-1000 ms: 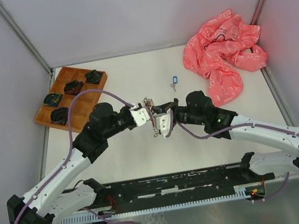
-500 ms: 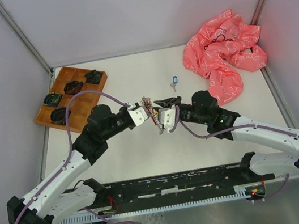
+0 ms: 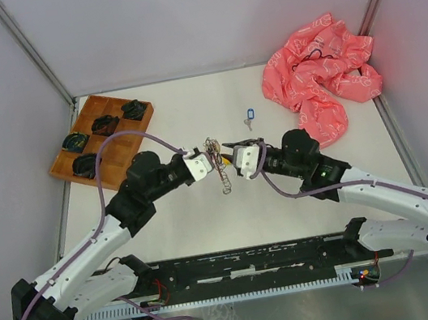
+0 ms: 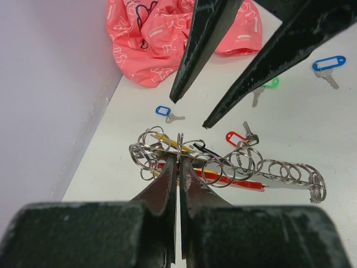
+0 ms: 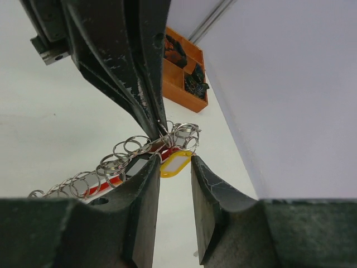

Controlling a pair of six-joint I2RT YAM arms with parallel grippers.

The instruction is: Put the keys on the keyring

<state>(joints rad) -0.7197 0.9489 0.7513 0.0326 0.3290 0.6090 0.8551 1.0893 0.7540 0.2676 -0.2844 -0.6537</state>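
Bases sit bolted at the near edge of the counter (image 3: 198,212). From there I see both arms reach inward with elbows bowed out to the sides, so the two claws face each other tip to tip over mid-counter.

My left claw (image 3: 209,158) is pinched fully closed on the keyring (image 3: 216,160). On its wrist camera the fingers (image 4: 164,190) meet with one thin wire loop nipped between the tips. The rest of the cluster, with its red and black piece and a chain of linked rings, hangs off that grip.

My right claw (image 3: 230,150) stands partly open and grips nothing. A yellow-tagged key (image 5: 175,166) lies among the rings, and its tag sits in the gap between the parted fingers (image 5: 142,212). Whether it brushes either one I cannot tell. A red-tagged key (image 4: 234,137) lies loose on the counter, well below the chain.

Beyond the claws a blue-tagged key (image 3: 248,115) lies loose on the counter. The left wrist view also shows a green-tagged key (image 4: 270,84) lying loose there. The tags are too small for me to read anything on them.

At the far left is a wooden tray (image 3: 117,147) with dark coiled items (image 3: 75,140) in several compartments. At the far right lies a crumpled pink cloth (image 3: 320,81), its white print too creased to read.
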